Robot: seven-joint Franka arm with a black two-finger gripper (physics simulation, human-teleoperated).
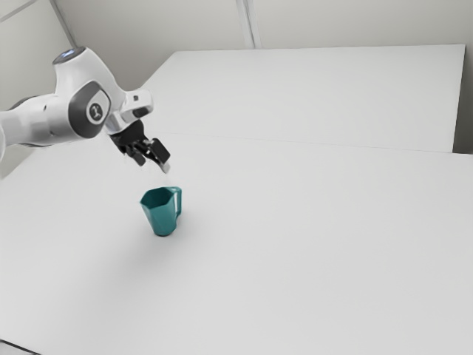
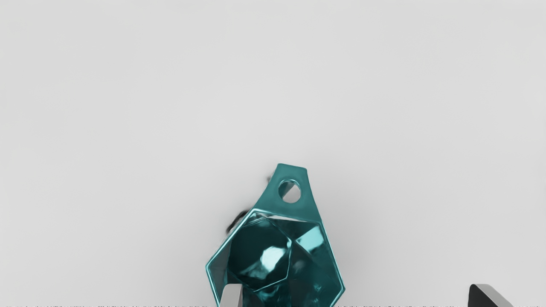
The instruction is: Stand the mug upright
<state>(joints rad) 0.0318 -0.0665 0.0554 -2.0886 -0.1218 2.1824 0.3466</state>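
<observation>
A teal faceted mug (image 1: 162,214) stands upright on its narrow base on the table, its open rim facing up and its handle toward the exterior view's right. The gripper (image 1: 153,164) is above the mug, with a gap between them. In the wrist view the camera looks down into the mug (image 2: 273,251), with its pierced handle pointing away from the fingers. The gripper (image 2: 356,295) is open, its two fingertips wide apart; one overlaps the mug's opening in that view and the other is off to its side. Nothing is held.
The broad white table (image 1: 310,244) surrounds the mug. A white panel (image 1: 318,96) lies beyond it toward the back, and a thin dark line crosses the near left corner of the exterior view.
</observation>
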